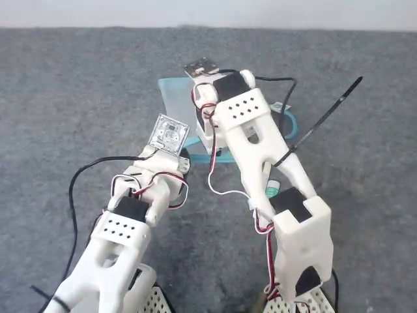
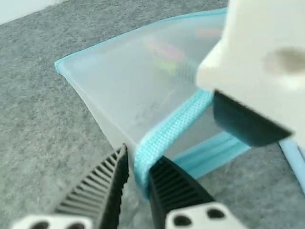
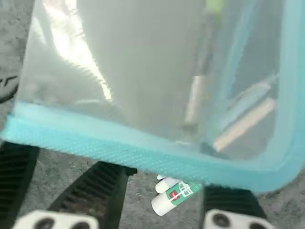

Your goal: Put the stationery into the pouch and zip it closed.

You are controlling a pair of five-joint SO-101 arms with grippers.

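Note:
The pouch is translucent with a teal zipper edge and hangs over the grey carpet from my left gripper. My left gripper is shut on the pouch's teal edge, pinching it near a corner and holding it up. My right gripper is open, its ribbed fingers wide apart under the pouch's teal zipper band. Pens and a pencil show faintly through the pouch wall. A small white tube with a green label lies on the carpet outside the pouch, between the right fingers.
The white tube also shows beside the right arm's forearm. The right arm's white body hangs close over the pouch. Cables trail from both arms. Bare carpet spreads around.

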